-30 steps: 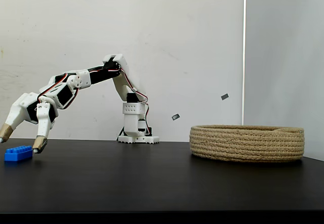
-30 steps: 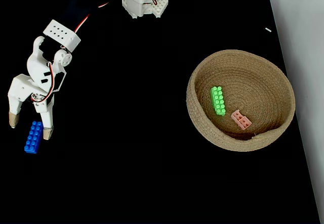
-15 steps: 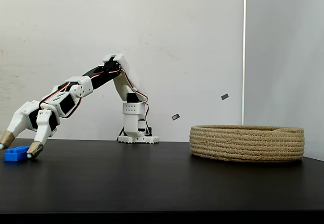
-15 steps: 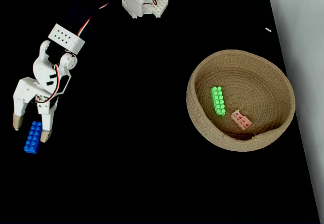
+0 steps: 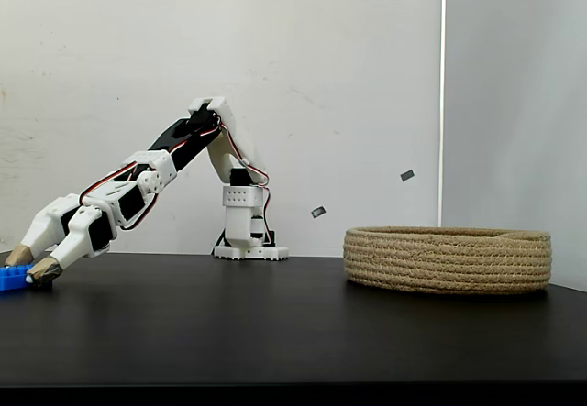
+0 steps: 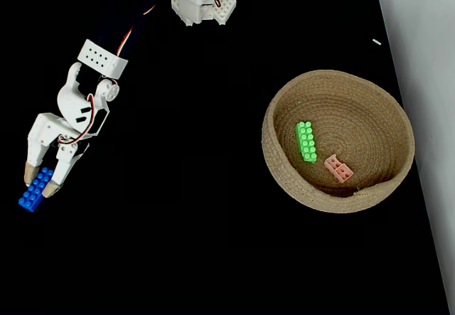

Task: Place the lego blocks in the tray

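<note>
A matte black bench (image 5: 303, 333) runs to a plain white wall (image 5: 321, 67), where 2 small dark marks (image 5: 407, 175) sit under even light.

Bare hobby or lab test setup. Plain black worktop (image 5: 275, 333) against a blank white wall (image 5: 321, 58) behind the arm base (image 5: 246, 241). Small tape marks on that wall.

White printed arm (image 5: 119, 200), black servos, red cables, tan-tipped jaws

rough coiled-rope tray (image 6: 284, 180); glossy plastic blue brick (image 6: 32, 190)
</note>
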Controlling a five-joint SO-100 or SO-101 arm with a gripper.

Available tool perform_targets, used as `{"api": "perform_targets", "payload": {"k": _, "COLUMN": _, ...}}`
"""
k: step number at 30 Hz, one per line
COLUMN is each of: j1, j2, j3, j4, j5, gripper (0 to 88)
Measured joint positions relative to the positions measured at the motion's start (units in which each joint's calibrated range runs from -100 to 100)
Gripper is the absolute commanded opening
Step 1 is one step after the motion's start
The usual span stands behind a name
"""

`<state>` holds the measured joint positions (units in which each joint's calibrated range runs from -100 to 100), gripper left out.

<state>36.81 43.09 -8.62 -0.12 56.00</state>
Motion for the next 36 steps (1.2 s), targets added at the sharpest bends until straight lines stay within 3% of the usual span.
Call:
{"api": "perform_targets", "payload": {"k": 7, "j1": -2.2, "j2": -6.4, "j3": 2.7, "j4": 5.1, "j5": -1.4, "gripper": 0.0}}
{"api": "perform_targets", "payload": {"k": 14, "j1": -11.2, "j2": -27.7, "j3": 13.3, "j4": 16.4, "j5": -2.0, "gripper": 0.0}}
{"api": "perform_targets", "payload": {"k": 29, "j1": -52.8, "j2": -66.2, "j3": 42.3, "j4": 21.4, "j5": -5.7, "gripper": 0.2}}
{"api": "perform_targets", "payload": {"k": 33, "j1": -58.7, "j2": -69.8, "j3": 49.3, "j4": 19.7, "j5": -6.1, "gripper": 30.3}}
{"api": "perform_targets", "payload": {"k": 36, "j1": -60.2, "j2": -71.4, "j3": 52.3, "j4": 18.9, "j5": -6.1, "gripper": 34.2}}
